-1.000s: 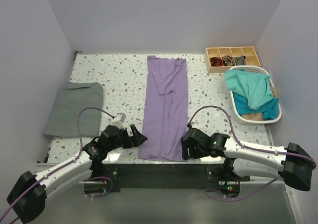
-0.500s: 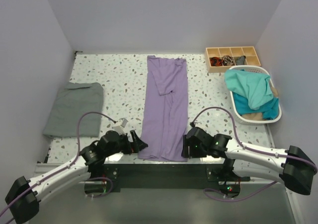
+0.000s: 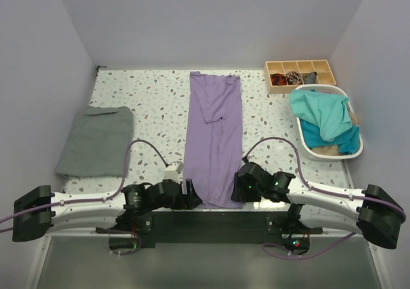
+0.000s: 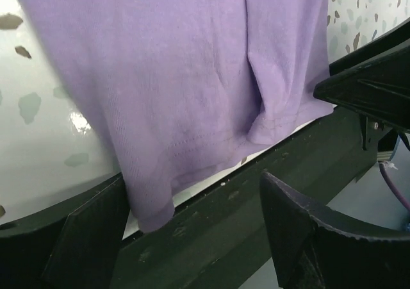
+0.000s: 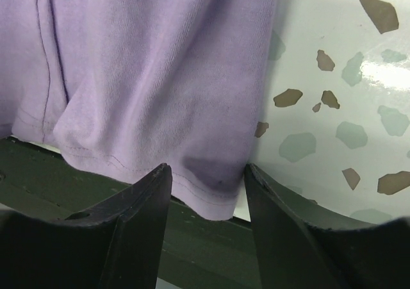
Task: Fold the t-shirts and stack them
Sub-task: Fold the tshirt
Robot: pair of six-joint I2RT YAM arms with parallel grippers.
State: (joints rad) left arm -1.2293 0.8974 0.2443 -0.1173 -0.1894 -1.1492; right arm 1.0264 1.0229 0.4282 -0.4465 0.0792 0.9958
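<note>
The lavender t-shirt (image 3: 214, 141) lies mid-tabletop (image 3: 154, 103), folded into a long lengthwise strip, its hem overhanging the near edge. The grey t-shirt (image 3: 96, 141) rests folded at left. The teal t-shirts (image 3: 323, 116) sit crumpled in the basket (image 3: 320, 154).

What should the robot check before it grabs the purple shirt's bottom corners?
1. Left gripper around the lavender shirt's near left corner: ok.
2. Right gripper around its near right corner: ok.
3. Jaws shut on cloth: not ok, both open.
4. Shirt folded into a narrow strip: ok.
5. Grey shirt out of the way: ok, apart on the left.
6. Both cloth layers inside each grip: cannot tell.
</note>
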